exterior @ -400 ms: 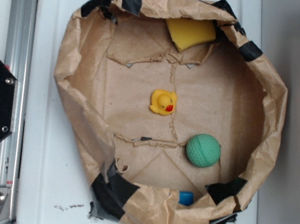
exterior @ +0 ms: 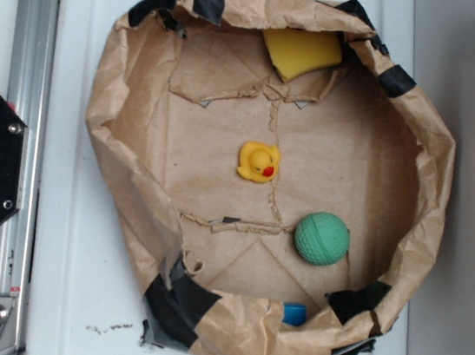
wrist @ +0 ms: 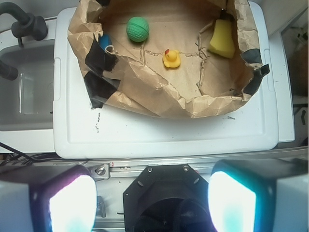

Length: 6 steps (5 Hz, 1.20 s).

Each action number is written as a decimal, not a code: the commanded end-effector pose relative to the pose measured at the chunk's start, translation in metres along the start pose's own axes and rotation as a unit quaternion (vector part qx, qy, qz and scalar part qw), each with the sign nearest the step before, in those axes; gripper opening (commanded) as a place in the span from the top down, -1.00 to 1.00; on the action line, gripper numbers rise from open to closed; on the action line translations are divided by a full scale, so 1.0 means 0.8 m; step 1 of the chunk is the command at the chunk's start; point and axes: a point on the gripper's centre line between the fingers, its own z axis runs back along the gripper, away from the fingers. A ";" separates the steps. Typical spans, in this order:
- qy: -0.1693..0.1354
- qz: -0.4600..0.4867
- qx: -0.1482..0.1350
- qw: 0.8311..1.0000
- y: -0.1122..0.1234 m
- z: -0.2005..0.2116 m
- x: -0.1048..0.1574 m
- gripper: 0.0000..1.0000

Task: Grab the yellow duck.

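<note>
Exterior: yellow duck (exterior: pixel 259 161) mid-floor of the paper-lined bin (exterior: pixel 125 163), apart from green ball (exterior: pixel 321 238) and sponge (exterior: pixel 301 53).

Wrist: jaws (wrist: pixel 152 203) spread wide, empty, far back from duck (wrist: pixel 171 58). Probably light, squashy, glossy-slick; best pinched across body. No readable writing.

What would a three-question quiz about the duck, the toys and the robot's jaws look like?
1. Where is the yellow duck?
A. on the paper nest's floor
B. outside, on the white lid
C. on top of the green ball

2. How many yellow things lie in the nest?
A. one
B. two
C. three

3. What are the jaws doing?
A. squeezing the duck
B. open, far from the duck
C. holding the ball

Answers: 1 A, brown paper lies all around it. 2 B, duck and yellow sponge. 3 B, the gripper is spread wide and empty.
</note>
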 end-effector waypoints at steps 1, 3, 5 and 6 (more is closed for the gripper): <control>-0.102 -0.080 -0.013 0.992 0.024 -0.016 0.125 -1.00; -0.018 -0.181 -0.009 0.983 0.066 -0.158 0.202 -1.00; -0.018 -0.181 -0.009 0.983 0.066 -0.158 0.202 -1.00; -0.018 -0.181 -0.009 0.983 0.066 -0.158 0.202 -1.00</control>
